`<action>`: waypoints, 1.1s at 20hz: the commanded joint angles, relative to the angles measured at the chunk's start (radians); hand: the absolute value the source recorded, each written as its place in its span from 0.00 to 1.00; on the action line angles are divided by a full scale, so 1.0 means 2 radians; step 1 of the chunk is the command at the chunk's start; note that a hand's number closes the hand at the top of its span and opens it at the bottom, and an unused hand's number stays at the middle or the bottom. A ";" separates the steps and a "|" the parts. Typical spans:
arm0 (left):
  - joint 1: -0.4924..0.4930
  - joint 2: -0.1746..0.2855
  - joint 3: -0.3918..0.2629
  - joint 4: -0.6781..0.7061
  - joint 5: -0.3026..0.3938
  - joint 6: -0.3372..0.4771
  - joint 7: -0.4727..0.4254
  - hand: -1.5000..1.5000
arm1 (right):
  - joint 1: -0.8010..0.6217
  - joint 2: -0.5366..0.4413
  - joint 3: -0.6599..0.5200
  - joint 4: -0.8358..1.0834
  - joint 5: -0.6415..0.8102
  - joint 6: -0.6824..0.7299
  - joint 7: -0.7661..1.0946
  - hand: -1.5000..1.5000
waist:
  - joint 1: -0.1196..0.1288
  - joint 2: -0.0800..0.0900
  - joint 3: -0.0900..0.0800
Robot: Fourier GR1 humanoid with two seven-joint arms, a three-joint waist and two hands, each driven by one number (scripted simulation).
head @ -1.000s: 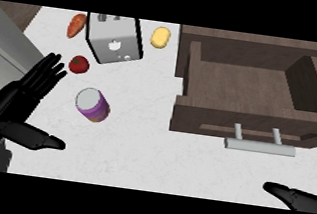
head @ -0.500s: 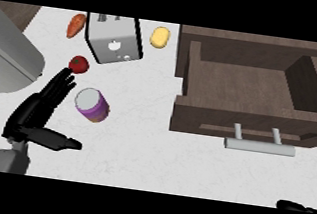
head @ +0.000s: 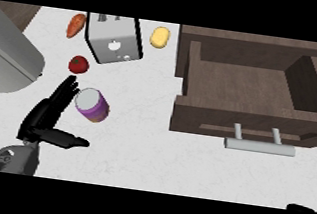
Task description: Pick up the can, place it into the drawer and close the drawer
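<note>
Nearest, well right of the purple cylindrical metal can (head: pixel 91 104), only a dark sliver of the right hand (head: pixel 308 209) shows, too little to tell its state. The black left hand (head: pixel 44 117) is just left of the can, fingers (head: pixel 60 93) straight and close together, thumb spread, holding nothing, probably lined up to wrap round it. The can sits on the white table (head: pixel 148 148), not yet lifted; right of it the dark brown wooden drawer (head: pixel 246 85) stands open to receive it, and just beyond the can lies a small red tomato (head: pixel 78 64)
</note>
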 commanded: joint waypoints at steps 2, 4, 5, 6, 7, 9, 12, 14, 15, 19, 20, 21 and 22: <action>-0.047 -0.002 0.008 0.078 -0.002 0.004 -0.016 0.00 | -0.018 -0.010 -0.019 -0.011 -0.020 0.002 0.037 0.00 | 0.000 0.000 0.000; -0.025 0.001 0.004 0.112 -0.021 0.003 -0.077 0.00 | 0.025 0.000 -0.020 -0.021 -0.018 0.021 0.008 0.00 | -0.001 0.000 0.000; -0.079 0.007 0.014 0.178 -0.026 0.008 -0.085 0.00 | 0.004 -0.006 -0.023 -0.019 -0.019 0.015 0.017 0.00 | -0.003 0.001 0.000; -0.094 0.008 0.019 0.219 -0.029 0.006 -0.112 0.00 | 0.014 0.017 0.015 -0.018 0.016 0.009 0.007 0.00 | -0.004 0.001 0.000; -0.121 0.036 0.039 0.257 -0.022 -0.010 -0.128 0.00 | -0.015 0.005 0.001 -0.006 0.004 0.002 0.018 0.00 | -0.005 0.002 -0.001; -0.092 -0.005 0.023 0.203 -0.019 0.027 -0.095 0.00 | -0.023 -0.005 -0.009 -0.038 0.003 -0.009 0.062 0.00 | 0.000 0.000 0.000; -0.131 0.000 0.035 0.287 -0.028 0.042 -0.133 0.00 | 0.002 -0.002 -0.029 -0.004 -0.016 0.022 0.003 0.00 | -0.003 0.001 0.000; -0.122 0.030 0.038 0.319 -0.034 0.018 -0.174 0.00 | -0.002 -0.018 -0.054 -0.002 -0.040 0.031 0.016 0.00 | -0.003 0.001 0.000; -0.170 0.016 0.042 0.370 -0.039 0.038 -0.173 0.00 | -0.005 0.009 -0.008 -0.008 0.010 0.016 0.005 0.00 | -0.005 0.002 0.000; -0.203 0.018 0.049 0.430 -0.046 0.039 -0.215 0.00 | 0.001 0.022 0.008 -0.023 0.016 0.010 0.015 0.00 | -0.012 0.005 -0.001; -0.190 0.016 0.042 0.435 -0.052 0.032 -0.228 0.00 | 0.017 0.020 0.004 -0.035 0.017 0.016 0.018 0.00 | -0.010 0.003 -0.001; -0.213 0.010 0.046 0.422 -0.045 0.037 -0.200 0.00 | -0.034 0.019 0.022 -0.035 0.035 -0.013 0.049 0.00 | -0.006 0.003 -0.001; -0.209 0.035 0.046 0.429 -0.046 0.011 -0.214 0.00 | 0.010 0.008 -0.008 -0.028 0.001 0.028 0.016 0.00 | -0.008 0.003 -0.001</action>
